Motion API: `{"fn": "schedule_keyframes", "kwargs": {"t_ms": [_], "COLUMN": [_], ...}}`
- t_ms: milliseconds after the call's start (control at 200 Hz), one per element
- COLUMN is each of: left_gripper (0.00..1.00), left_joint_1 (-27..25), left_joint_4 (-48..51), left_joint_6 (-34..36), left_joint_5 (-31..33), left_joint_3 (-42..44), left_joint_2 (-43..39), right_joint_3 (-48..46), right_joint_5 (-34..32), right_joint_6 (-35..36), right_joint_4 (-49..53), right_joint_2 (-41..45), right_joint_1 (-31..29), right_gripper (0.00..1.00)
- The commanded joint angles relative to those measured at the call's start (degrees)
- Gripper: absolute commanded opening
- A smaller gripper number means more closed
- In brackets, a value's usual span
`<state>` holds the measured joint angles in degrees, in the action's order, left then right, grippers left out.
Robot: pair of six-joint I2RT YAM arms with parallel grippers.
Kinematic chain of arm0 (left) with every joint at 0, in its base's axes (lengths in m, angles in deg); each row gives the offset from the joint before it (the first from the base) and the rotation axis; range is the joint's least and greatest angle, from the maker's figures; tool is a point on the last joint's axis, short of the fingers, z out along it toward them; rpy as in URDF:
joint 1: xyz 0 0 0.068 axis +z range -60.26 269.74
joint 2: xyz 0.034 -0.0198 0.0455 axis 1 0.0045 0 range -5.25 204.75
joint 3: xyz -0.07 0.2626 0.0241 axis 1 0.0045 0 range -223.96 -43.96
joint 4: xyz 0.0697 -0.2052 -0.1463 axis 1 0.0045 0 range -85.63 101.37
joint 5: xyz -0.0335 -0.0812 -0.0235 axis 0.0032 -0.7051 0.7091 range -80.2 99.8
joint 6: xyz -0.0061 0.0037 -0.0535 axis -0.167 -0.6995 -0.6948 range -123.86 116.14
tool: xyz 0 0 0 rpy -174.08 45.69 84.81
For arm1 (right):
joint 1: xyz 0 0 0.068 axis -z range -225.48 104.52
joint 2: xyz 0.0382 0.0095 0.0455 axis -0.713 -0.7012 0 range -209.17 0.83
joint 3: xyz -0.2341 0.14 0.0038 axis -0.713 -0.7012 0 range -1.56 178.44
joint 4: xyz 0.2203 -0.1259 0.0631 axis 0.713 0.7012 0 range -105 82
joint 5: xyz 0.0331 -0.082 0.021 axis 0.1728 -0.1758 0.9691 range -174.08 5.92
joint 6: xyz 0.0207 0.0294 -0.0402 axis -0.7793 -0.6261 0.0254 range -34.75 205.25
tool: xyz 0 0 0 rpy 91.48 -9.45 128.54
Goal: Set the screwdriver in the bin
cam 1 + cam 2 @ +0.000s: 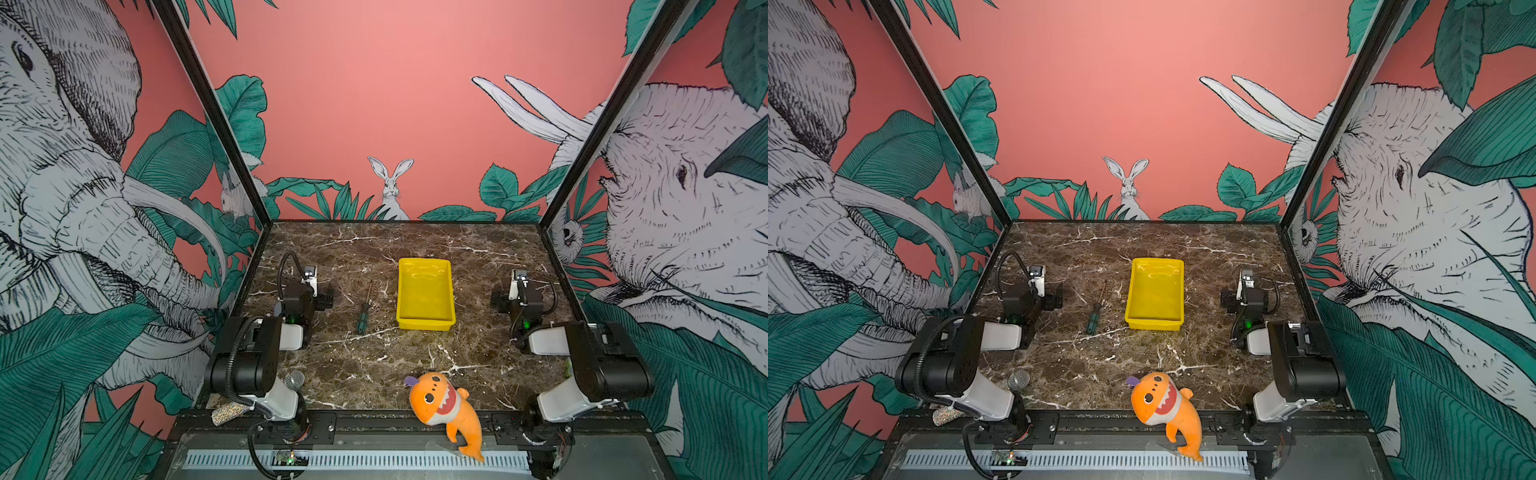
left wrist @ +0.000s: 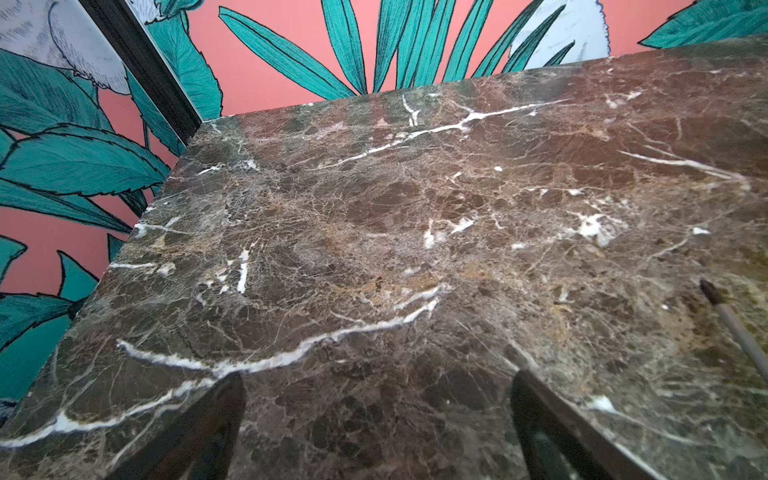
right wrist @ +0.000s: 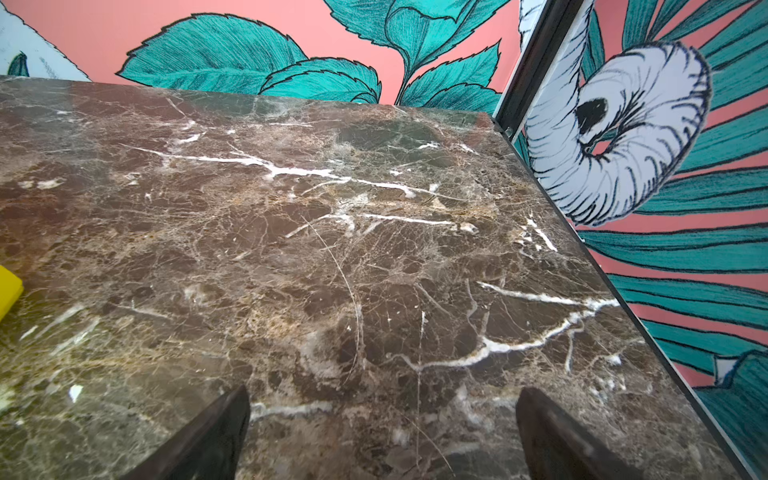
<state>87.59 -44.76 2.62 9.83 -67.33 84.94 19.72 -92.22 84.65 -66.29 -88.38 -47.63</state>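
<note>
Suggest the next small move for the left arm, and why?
Probably swing the open left gripper toward the screwdriver: it lies untouched on the table between that gripper and the bin, nearer the left arm. The right gripper is open, idle.

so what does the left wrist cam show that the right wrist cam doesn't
Only the left wrist view shows the screwdriver: just its thin shaft and dark tip, lying on the marble at the picture's edge, handle out of frame. Only the right wrist view shows the bin, as a small yellow corner. Both share the brown marble tabletop, the pink leafy wall, and an open tool with nothing between its fingers: the left tool and the right tool.
</note>
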Motion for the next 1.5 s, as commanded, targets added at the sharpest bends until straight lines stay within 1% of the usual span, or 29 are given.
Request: {"fn": "schedule_keyframes", "kwargs": {"t_ms": [0, 1156, 1196, 1246, 1321, 1391, 1436, 1496], "left_gripper": [1.00, 1.00, 1.00, 1.00, 1.00, 1.00, 1.00, 1.00], "left_joint_1": [0.19, 0.13, 0.12, 0.03, 0.04, 0.04, 0.05, -0.04], "left_joint_4": [-0.10, -0.13, 4.43, 7.19, 23.13, 31.72, 35.80, 42.35], "left_joint_6": [0.30, 0.36, 0.22, -0.22, -1.78, -4.48, -6.65, -9.99], "left_joint_5": [-0.23, 0.35, 0.69, 2.58, 4.27, 4.46, 3.47, 1.46], "left_joint_3": [-0.53, -1.30, -2.43, -3.85, -10.15, -15.19, -17.94, -21.51], "left_joint_2": [-1.28, -1.23, -2.51, -4.45, -9.14, -12.26, -14.28, -16.88], "right_joint_3": [0.95, 0.96, 0.88, 0.80, 1.08, 2.05, 3.45, 7.10], "right_joint_5": [0.12, 0.14, 0.02, 0.78, 0.99, -0.30, -1.22, -1.73], "right_joint_6": [0.44, 0.49, 0.50, 0.72, 0.80, 0.20, -0.07, -1.60], "right_joint_4": [-1.16, -1.15, -1.29, -1.51, -1.03, 2.43, 7.47, 19.39], "right_joint_2": [0.44, 0.43, 0.52, 0.53, 0.60, 2.74, 5.41, 9.80], "right_joint_1": [-0.17, -0.18, -0.16, -0.14, -0.21, -0.16, -0.22, -0.19], "right_gripper": [0.99, 0.99, 0.99, 0.99, 0.99, 0.99, 0.99, 0.99]}}
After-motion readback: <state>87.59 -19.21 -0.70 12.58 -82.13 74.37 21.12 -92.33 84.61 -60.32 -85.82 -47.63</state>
